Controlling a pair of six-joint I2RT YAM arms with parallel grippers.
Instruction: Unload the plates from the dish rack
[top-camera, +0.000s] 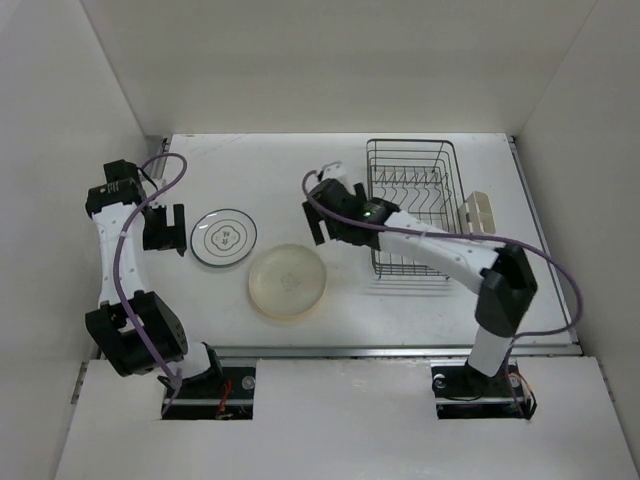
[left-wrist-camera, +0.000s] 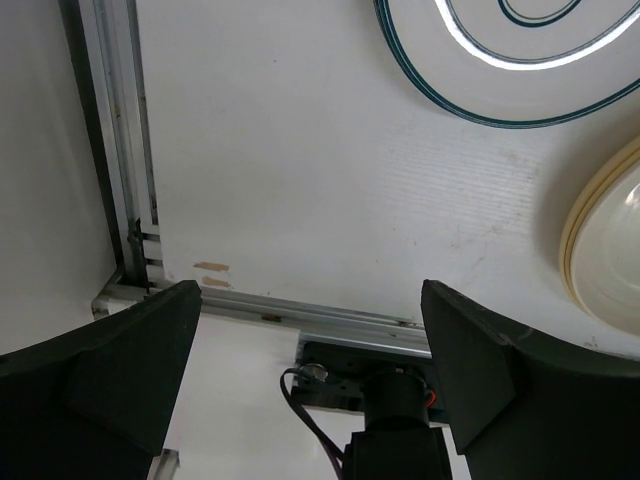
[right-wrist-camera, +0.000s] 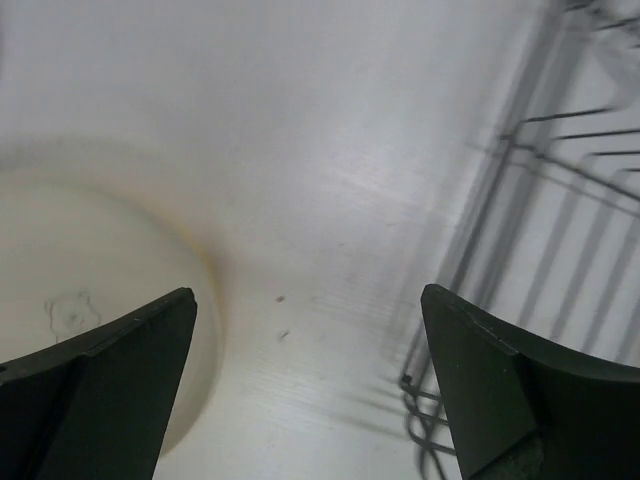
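Two plates lie flat on the table. The white plate with a thin dark rim and centre motif (top-camera: 223, 238) (left-wrist-camera: 500, 60) is left of centre. The cream plate (top-camera: 287, 281) (left-wrist-camera: 610, 260) (right-wrist-camera: 80, 270) lies nearer the front. The dark wire dish rack (top-camera: 415, 205) (right-wrist-camera: 560, 220) stands at the right, and only bare wire shows in it. My left gripper (top-camera: 165, 232) (left-wrist-camera: 310, 340) hovers open just left of the white plate. My right gripper (top-camera: 325, 230) (right-wrist-camera: 310, 340) hangs open above bare table between the cream plate and the rack, holding nothing.
A beige cutlery holder (top-camera: 480, 212) hangs on the rack's right side. White walls close in the table at the left, back and right. A metal rail (left-wrist-camera: 300, 310) runs along the near edge by the arm bases.
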